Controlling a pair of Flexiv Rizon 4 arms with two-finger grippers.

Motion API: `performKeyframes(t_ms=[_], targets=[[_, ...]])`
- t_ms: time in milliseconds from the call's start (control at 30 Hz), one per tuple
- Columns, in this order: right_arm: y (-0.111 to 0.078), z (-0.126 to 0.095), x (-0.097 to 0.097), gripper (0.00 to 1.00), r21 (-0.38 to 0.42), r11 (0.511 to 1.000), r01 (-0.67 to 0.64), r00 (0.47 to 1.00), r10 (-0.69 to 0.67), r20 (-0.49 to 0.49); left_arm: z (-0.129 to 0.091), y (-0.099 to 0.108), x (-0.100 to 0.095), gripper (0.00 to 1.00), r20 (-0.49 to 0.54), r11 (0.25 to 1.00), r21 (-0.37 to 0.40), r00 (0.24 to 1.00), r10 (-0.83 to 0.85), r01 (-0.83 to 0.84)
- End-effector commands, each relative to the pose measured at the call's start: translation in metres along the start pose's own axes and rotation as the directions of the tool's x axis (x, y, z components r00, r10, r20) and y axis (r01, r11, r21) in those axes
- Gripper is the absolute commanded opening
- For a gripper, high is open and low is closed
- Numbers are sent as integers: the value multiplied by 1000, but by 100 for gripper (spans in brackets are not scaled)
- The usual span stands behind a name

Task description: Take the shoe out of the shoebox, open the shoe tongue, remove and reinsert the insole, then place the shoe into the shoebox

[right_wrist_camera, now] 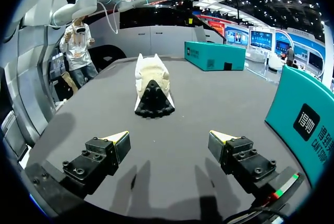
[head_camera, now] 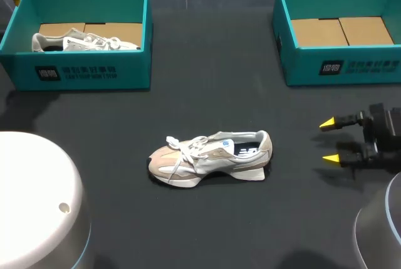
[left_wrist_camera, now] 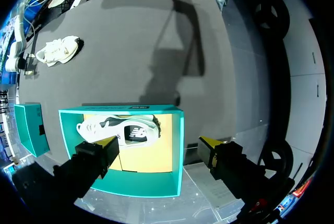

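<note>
A beige and white shoe stands on its sole in the middle of the dark table, toe to the left, heel to the right. My right gripper stands open to the right of the heel with a gap between. In the right wrist view the shoe lies ahead of the open gripper, heel toward it. My left gripper hangs open above the left teal shoebox. That shoebox holds a second white shoe, seen under the left fingers.
A second teal shoebox stands at the back right with only cardboard inside; it is beside the right gripper in the right wrist view. The white housings of my arms fill the near corners.
</note>
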State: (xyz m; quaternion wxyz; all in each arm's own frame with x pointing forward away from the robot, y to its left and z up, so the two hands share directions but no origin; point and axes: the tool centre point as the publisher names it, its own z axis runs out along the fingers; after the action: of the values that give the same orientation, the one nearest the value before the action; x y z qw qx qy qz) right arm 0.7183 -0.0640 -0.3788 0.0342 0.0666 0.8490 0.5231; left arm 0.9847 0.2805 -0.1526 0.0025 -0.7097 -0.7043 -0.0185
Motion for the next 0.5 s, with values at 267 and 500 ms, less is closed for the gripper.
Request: performKeyframes(t_ms=[267,500], targets=[[1,17,3,100,-9,999,-32,999,32,25,0,-1,1,100,-2,1000,-1,1000,1,-1],[7,35,6,100,-21,999,-41,999,42,28,0,-1,1,100,-2,1000,-1,1000,1,-1]])
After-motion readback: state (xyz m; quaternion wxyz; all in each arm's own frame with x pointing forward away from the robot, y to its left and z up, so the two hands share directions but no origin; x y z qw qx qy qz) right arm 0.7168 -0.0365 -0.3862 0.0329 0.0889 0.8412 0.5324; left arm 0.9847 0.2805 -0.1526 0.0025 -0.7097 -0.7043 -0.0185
